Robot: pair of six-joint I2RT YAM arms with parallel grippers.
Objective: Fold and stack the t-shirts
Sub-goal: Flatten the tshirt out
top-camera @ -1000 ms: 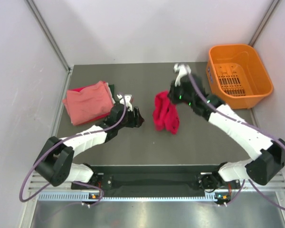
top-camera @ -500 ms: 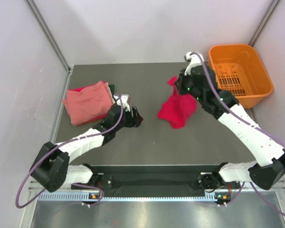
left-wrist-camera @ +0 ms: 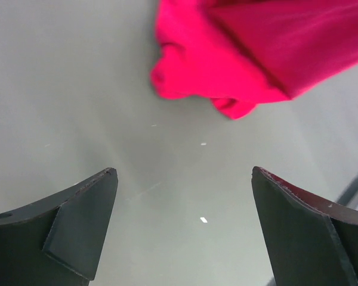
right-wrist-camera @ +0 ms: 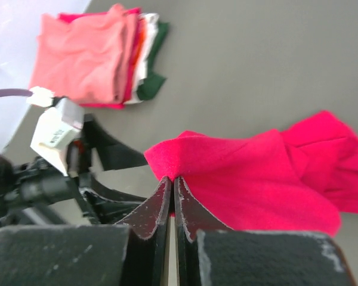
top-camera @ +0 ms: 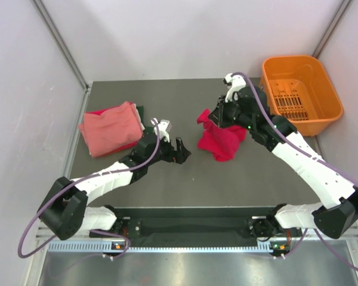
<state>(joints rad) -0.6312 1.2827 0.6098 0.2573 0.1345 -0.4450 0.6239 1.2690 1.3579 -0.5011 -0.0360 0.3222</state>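
The crimson red t-shirt point(top-camera: 223, 142) lies crumpled at mid-table, with one edge lifted. My right gripper point(top-camera: 206, 118) is shut on that edge; its tips point(right-wrist-camera: 172, 177) pinch the red cloth point(right-wrist-camera: 256, 179). A folded stack of t-shirts point(top-camera: 110, 129) sits at the left, salmon pink on top, with dark green and pale edges point(right-wrist-camera: 148, 56) showing below. My left gripper point(top-camera: 182, 152) is open wide just left of the red shirt. It hovers low over bare table point(left-wrist-camera: 184, 173), with the shirt's hem point(left-wrist-camera: 227, 59) ahead of its fingers.
An orange plastic basket point(top-camera: 299, 94) stands at the back right corner and looks empty. Grey walls close in the table on the left and right. Bare table lies between the stack and the red shirt.
My right gripper has raised the red shirt's edge a little, and the rest of the cloth lies bunched on the table. The left gripper has opened wide and slid right toward the shirt.
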